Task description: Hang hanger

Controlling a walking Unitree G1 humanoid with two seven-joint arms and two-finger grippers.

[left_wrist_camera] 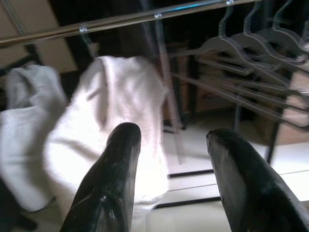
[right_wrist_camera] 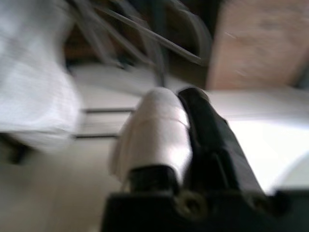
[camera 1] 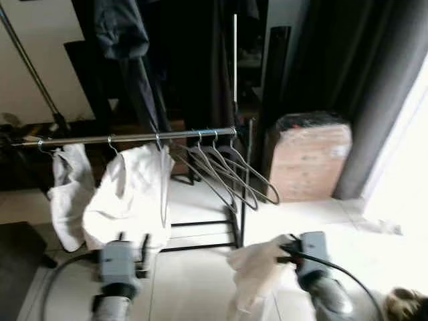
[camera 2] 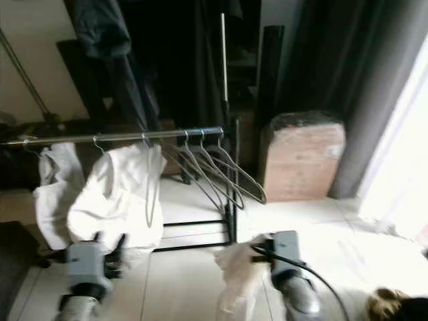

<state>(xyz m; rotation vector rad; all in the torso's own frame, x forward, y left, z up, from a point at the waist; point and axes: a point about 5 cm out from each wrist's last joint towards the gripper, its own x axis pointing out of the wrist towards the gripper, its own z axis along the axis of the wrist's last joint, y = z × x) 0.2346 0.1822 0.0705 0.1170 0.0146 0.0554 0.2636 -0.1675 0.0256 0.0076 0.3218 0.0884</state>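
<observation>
A metal rail (camera 1: 134, 138) carries several empty grey hangers (camera 1: 227, 172) at its right end. Left of them, a white cloth on a hanger (camera 1: 130, 190) hangs from the rail, and another white cloth (camera 1: 67, 190) hangs further left. My left gripper (camera 1: 132, 242) stands open just below the middle cloth; in the left wrist view its fingers (left_wrist_camera: 120, 159) are spread apart, facing that cloth (left_wrist_camera: 120, 111). Low at the right, my right gripper (camera 1: 287, 251) is shut on a crumpled white cloth (camera 1: 257, 274). In the blurred right wrist view its fingers (right_wrist_camera: 203, 121) are pressed together.
A wrapped cardboard box (camera 1: 311, 160) stands right of the rack against a dark curtain (camera 1: 361, 80). Dark clothes (camera 1: 120, 40) hang behind the rail. The rack's black base bars (camera 1: 200, 234) lie on the pale tiles. A dark mat (camera 1: 17, 261) lies at the left.
</observation>
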